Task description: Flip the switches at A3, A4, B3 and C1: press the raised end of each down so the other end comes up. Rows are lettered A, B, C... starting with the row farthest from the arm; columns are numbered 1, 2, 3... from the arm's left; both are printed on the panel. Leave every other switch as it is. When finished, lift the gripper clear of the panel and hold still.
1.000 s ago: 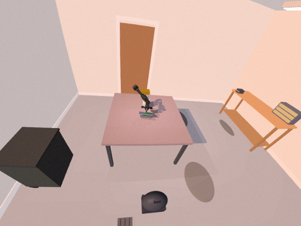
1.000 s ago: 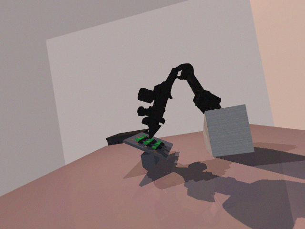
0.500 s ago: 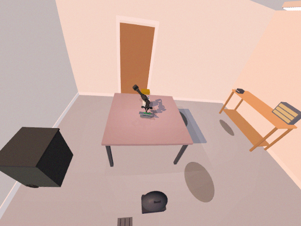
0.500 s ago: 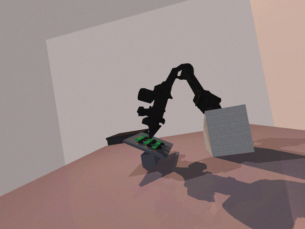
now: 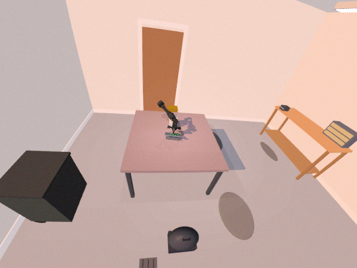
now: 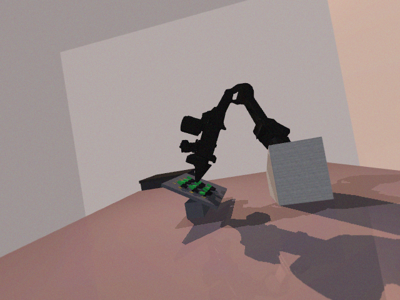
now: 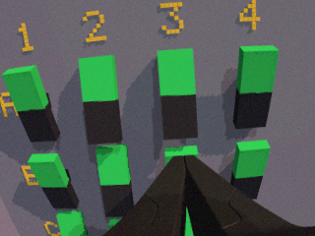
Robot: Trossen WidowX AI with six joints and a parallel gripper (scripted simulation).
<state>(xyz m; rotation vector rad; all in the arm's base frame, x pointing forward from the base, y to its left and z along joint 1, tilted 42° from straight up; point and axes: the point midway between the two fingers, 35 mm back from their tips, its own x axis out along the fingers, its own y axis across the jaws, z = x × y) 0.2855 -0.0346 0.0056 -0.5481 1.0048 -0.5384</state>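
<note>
The tilted grey switch panel carries switches with green and black halves. My gripper is shut and empty, its tips at switch B3. Contact with B3 cannot be told. The fingers hide most of B3 below its green top edge. Switch A3 stands just beyond the tips, and switch A4 is to its right; both show full green and black halves. Switch C1 is cut by the wrist view's lower edge. Which ends are raised is hard to tell.
Neighbouring switches A2, B2 and B4 stand close around the tips. Row C is mostly hidden or cut off. A grey block stands near the arm's base, and a dark flat box lies behind the panel.
</note>
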